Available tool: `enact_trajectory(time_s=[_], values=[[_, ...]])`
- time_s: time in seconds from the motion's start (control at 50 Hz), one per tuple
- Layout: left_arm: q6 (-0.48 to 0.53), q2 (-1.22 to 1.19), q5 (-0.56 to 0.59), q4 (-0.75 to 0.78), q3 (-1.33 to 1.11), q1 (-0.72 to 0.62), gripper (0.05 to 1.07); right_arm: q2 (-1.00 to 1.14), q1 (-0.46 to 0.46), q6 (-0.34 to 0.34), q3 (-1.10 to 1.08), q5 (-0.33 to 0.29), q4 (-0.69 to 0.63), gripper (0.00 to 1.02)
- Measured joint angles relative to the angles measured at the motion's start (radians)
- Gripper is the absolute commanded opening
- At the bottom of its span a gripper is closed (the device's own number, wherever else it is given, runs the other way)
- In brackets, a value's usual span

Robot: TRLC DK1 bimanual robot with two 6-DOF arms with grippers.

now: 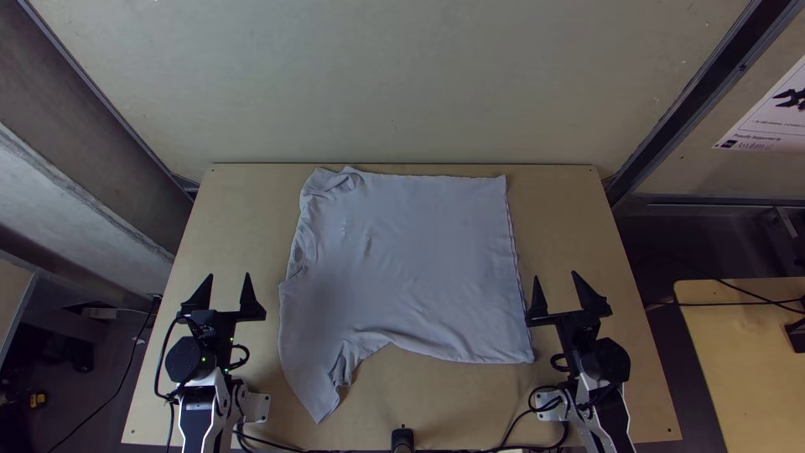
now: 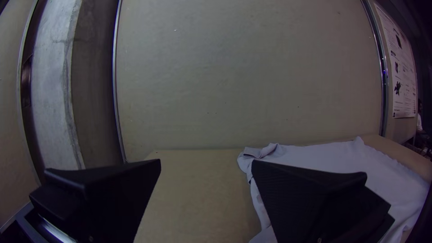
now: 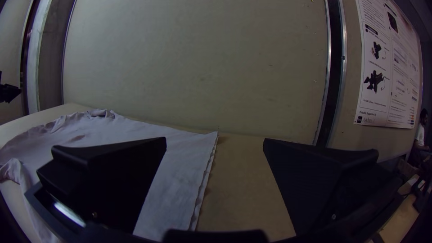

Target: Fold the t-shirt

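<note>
A pale grey t-shirt (image 1: 411,260) lies spread over the middle of the table, its left side wrinkled and one sleeve slanting toward the near edge. Left of the cloth, my left gripper (image 1: 229,289) stands open with nothing between its fingers. My right gripper (image 1: 560,292) is open too, just right of the shirt's straight hem. In the left wrist view, the shirt (image 2: 333,157) lies partly behind one finger of the left gripper (image 2: 206,166). The right wrist view has the shirt (image 3: 180,175) passing behind one finger of the right gripper (image 3: 215,143).
The wooden table (image 1: 243,218) has bare strips left and right of the cloth. A tall pale panel (image 1: 402,84) rises behind its far edge. Black cables (image 1: 520,419) run along the near edge, and another wooden table (image 1: 738,335) stands off to the right.
</note>
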Motion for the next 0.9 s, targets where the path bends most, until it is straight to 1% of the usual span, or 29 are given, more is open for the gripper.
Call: enact_trajectory(time_s=[0.1, 0.28, 0.44, 0.64, 0.9], values=[[0.000, 0.000, 0.000, 0.000, 0.000, 0.004, 1.02, 0.000, -0.008, 0.004, 0.000, 0.000, 0.000, 0.99], [0.000, 0.000, 0.001, -0.004, 0.004, 0.027, 1.02, 0.000, -0.059, 0.007, 0.010, 0.002, 0.001, 0.99], [0.000, 0.015, 0.001, -0.046, 0.037, 0.026, 1.02, 0.000, -0.061, 0.007, 0.074, 0.004, 0.006, 0.99], [0.000, 0.175, 0.001, -0.037, 0.185, 0.026, 1.02, 0.063, -0.061, 0.007, 0.185, 0.004, 0.066, 0.99], [-0.016, 0.401, 0.001, 0.036, 0.369, 0.014, 1.02, 0.244, -0.061, 0.007, 0.268, 0.004, 0.170, 0.99]])
